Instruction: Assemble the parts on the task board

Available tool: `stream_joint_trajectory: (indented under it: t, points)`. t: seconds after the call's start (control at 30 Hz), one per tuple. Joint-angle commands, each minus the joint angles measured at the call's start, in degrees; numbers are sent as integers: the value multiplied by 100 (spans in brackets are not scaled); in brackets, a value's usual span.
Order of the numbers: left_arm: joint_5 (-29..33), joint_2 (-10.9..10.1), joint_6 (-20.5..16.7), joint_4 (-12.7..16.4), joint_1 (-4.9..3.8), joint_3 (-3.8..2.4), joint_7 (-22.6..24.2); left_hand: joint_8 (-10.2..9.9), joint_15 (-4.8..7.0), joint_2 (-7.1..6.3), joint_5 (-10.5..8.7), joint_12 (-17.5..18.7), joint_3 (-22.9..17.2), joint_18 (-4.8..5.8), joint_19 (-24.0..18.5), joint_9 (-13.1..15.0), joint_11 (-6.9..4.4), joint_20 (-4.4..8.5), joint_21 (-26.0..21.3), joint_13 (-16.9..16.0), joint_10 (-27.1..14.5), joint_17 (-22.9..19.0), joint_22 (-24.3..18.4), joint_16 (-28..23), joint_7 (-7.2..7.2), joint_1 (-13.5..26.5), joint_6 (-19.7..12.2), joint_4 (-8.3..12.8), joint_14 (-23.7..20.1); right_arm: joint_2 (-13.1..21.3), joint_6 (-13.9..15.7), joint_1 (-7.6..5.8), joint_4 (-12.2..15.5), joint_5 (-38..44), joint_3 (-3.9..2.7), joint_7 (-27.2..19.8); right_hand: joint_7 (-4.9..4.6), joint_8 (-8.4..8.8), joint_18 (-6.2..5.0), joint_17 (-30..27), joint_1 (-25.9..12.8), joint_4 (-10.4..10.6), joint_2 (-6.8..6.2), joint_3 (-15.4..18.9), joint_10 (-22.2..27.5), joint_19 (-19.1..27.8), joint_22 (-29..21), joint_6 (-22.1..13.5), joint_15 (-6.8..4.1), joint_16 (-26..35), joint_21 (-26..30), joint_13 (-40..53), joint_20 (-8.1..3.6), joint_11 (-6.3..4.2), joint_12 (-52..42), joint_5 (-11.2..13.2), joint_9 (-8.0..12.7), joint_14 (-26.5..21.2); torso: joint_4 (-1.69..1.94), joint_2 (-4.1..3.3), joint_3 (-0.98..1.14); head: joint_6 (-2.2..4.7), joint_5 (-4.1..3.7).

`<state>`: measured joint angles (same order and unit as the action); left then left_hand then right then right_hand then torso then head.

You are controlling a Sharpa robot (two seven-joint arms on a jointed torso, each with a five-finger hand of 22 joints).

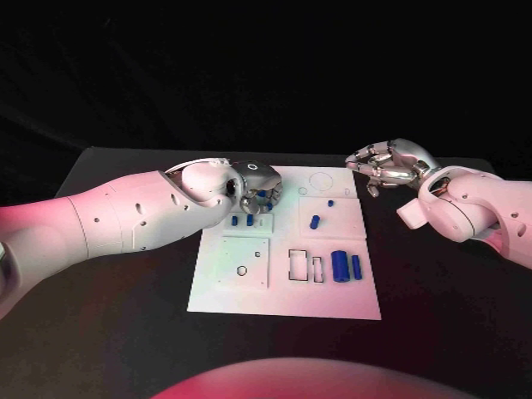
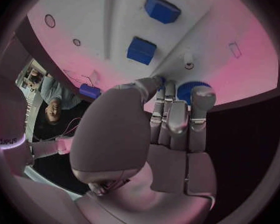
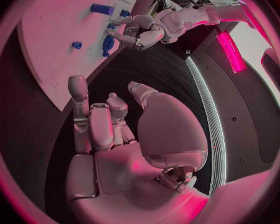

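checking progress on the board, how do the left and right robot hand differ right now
The left robot hand is over the task board, fingers down among the blue parts; the right robot hand is off the board's far right corner, above the black table. The right one's fingers are curled with nothing in them. Both are silver, on white arms.

Right silver robot hand (image 3: 115, 134): fingers part curled, nothing in them, over the black bench (image 3: 146, 69), just off the edge of the white flat task board (image 3: 53, 30). On the board: blue cylinder part (image 3: 102, 9) lying flat, small blue round part (image 3: 77, 45). Left silver robot hand (image 3: 137, 32) at the board's far edge, fingertips by a blue part (image 3: 107, 44); contact can't tell.
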<state>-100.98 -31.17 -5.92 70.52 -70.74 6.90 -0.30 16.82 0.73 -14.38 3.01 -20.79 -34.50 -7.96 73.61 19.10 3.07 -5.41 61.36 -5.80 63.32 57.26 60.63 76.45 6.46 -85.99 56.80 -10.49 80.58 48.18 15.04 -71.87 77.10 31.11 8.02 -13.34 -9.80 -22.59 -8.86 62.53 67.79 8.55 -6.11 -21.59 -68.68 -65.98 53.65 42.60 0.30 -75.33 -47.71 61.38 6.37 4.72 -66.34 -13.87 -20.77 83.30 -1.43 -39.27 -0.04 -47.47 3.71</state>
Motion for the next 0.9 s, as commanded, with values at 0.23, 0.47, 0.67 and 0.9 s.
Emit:
stream_joint_trajectory:
  t: [0.23, 0.47, 0.67, 0.9]
  points:
    - [55, 16, 29, -3, 7, 4, 152, -26, 13, -13, 5, 107, -29, 71, 31, 8, 17, 21, 54, -10, 46, -11, 44, 40, 26, 152, -7, 56, 15, -8, -109, 4, 4, -5, 0, -65, 2, -19, -36, -3, -1, 32, 57, -1, -31, -4, -9, -34, -1, 38, 30, -5, -1, 2, -5, -3, 5, -1, 2, 0, 2, -3, 2]
    - [116, 7, 4, 0, 7, 4, 159, -82, -21, -22, 6, 229, -73, 75, 22, 5, 63, -2, 57, -4, 74, -44, 47, 38, 83, 226, -30, 82, 13, -9, -109, 4, 4, -5, 0, -65, 2, -19, -36, -3, -1, 32, 57, -1, -31, -4, -9, -34, -1, 38, 30, -5, -1, 2, -5, -3, 5, -1, 0, 0, 2, 0, 7]
    - [224, -29, -106, 19, 9, 4, 187, -50, -15, 15, 6, 310, -137, 91, 77, 43, 56, -10, 153, -25, 236, -23, 139, 64, 80, 249, 108, 148, 37, -11, -111, 4, 3, -5, 0, -67, 2, -19, -36, -3, -1, 32, 57, -1, -31, -4, -9, -34, -1, 38, 30, -5, -1, 2, -5, -3, 5, -1, -3, -3, -2, 11, 7]
    - [389, -206, -221, 156, 11, -127, 163, -47, -11, 19, 7, 367, -162, 105, 125, 59, 54, -6, 227, -37, 315, -5, 208, 80, 86, 271, 165, 187, 60, -4, -109, 7, -1, -5, 0, -67, 2, -19, -36, -3, -1, 32, 57, -1, -31, -4, -9, -34, -1, 38, 30, -5, -1, 2, -5, -3, 5, -1, 4, 1, -4, 33, -9]
